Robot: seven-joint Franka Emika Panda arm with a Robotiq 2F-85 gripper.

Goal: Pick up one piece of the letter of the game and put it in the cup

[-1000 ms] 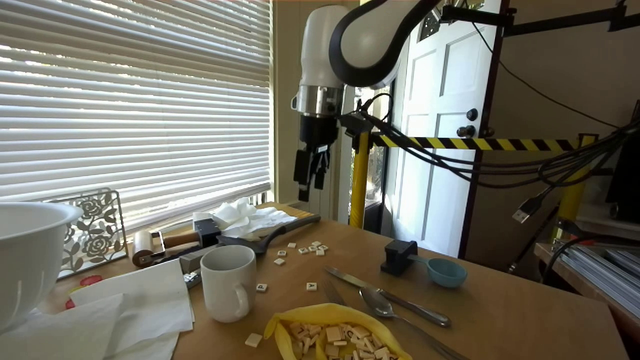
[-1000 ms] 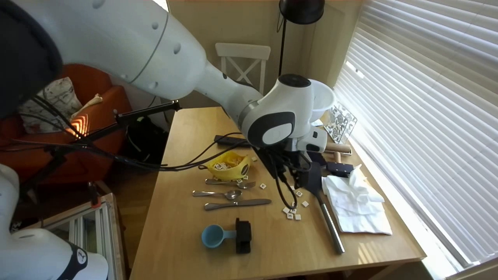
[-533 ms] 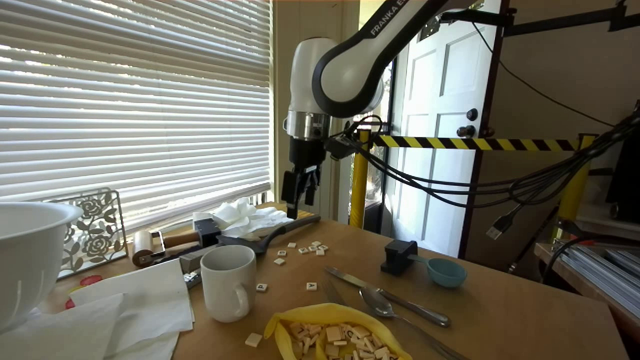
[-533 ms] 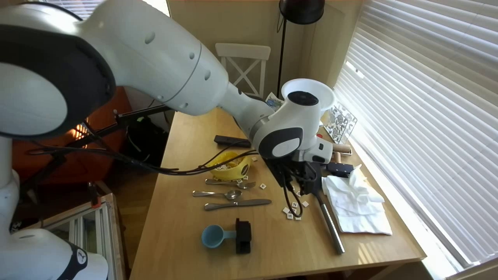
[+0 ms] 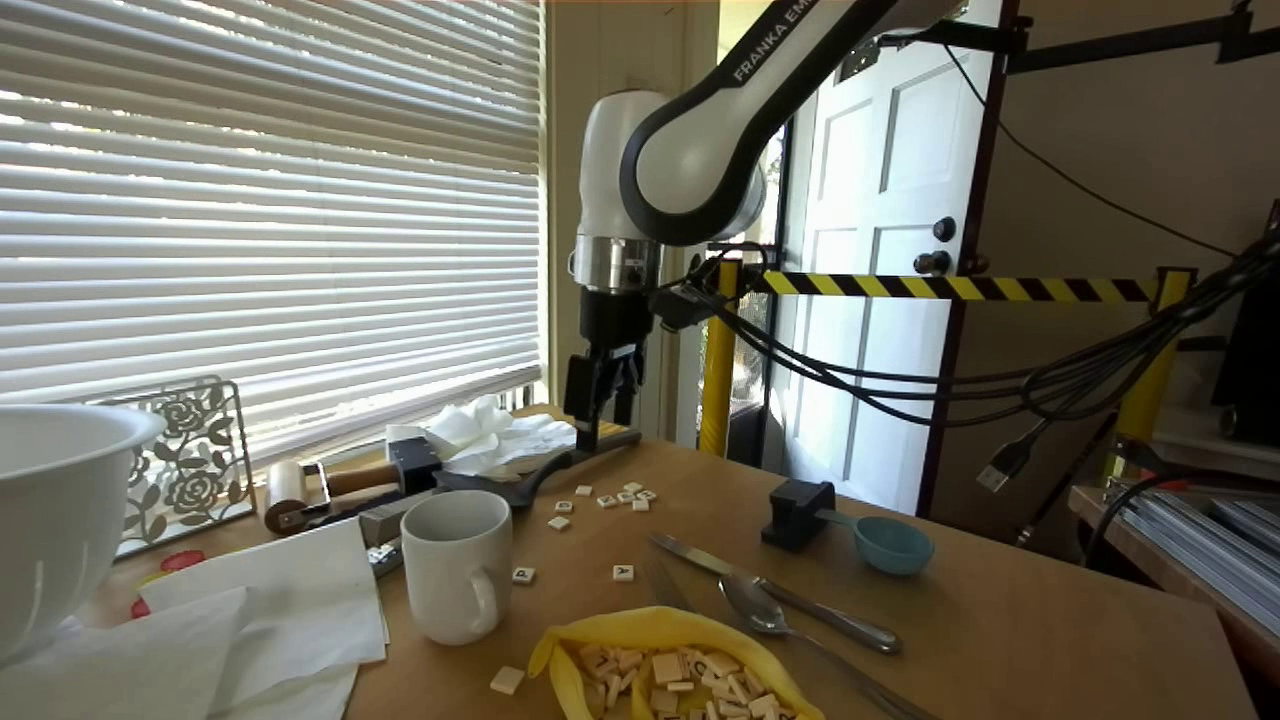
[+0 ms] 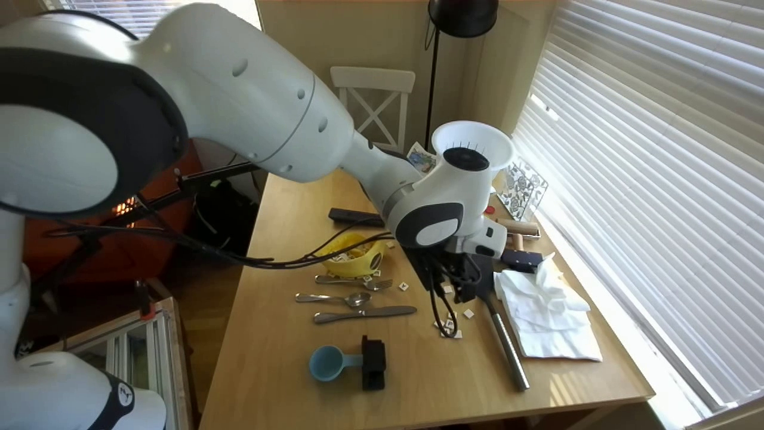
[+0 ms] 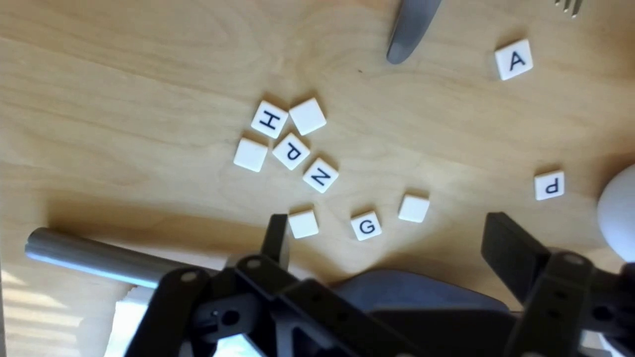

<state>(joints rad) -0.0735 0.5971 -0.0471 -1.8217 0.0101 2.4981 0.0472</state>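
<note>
The white mug (image 5: 450, 585) stands upright on the table; its edge shows at the right of the wrist view (image 7: 620, 213). In an exterior view the arm hides it. Letter tiles lie loose on the table: a G tile (image 7: 366, 226), an N tile (image 7: 321, 175), an H tile (image 7: 269, 119), an A tile (image 7: 514, 59), a P tile (image 7: 549, 185) beside the mug, and several blank-side-up ones. My gripper (image 7: 388, 220) is open and empty, pointing down above the table. In the wrist view the G tile and a blank tile (image 7: 413, 208) appear between its fingers. It also shows in an exterior view (image 5: 605, 432).
A dark spatula (image 7: 421, 290) lies under the gripper, by a white cloth (image 6: 549, 316). A knife (image 6: 364, 313), spoon, fork and yellow pouch (image 6: 352, 264) of tiles are nearby. A blue scoop (image 5: 893, 546) sits in a black block. A large white bowl (image 5: 60, 520) stands beyond the mug.
My gripper has come down toward the table, and shifted slightly left in an exterior view. The last half second shows only a small further drop. The mug and tiles have not moved.
</note>
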